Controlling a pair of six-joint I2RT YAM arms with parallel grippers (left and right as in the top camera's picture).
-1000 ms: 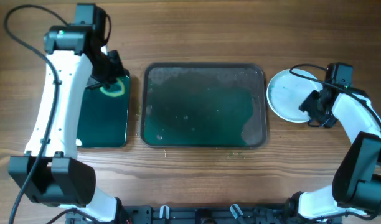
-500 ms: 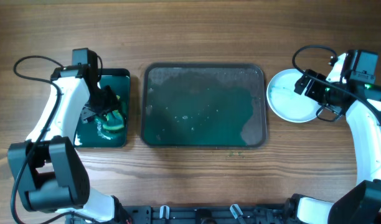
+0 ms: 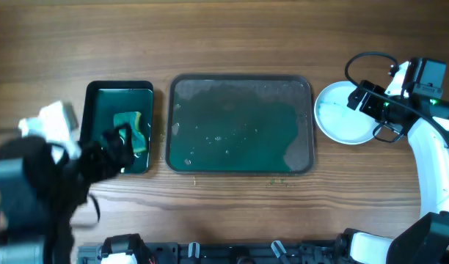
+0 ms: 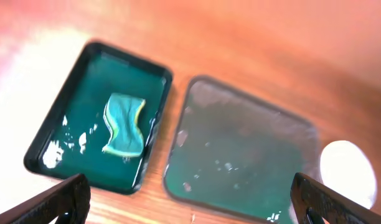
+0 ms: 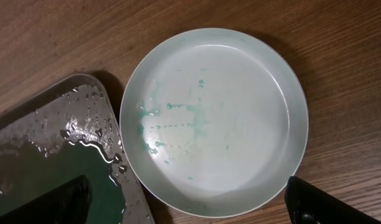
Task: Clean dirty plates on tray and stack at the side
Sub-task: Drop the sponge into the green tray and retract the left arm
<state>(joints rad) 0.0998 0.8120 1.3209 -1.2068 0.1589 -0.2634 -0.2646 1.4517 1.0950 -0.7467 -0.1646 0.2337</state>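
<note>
- Plates (image 5: 212, 121) show as one white, teal-smeared disc on the bench, right of frame, just beside the tray (image 3: 241, 125).
- Right hand (image 5: 187, 205) hovers over it, fingers wide apart.
- Left hand (image 4: 193, 202), lower left and blurred, fingers apart, near the sponge (image 4: 124, 123).

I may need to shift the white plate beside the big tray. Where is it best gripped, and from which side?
Pinch the plate by its raised rim, on the edge away from the tray, from above, one of the jaws inside, one outside. It lies flat, so only the rim offers a hold, and the tray-side edge is crowded.
</note>
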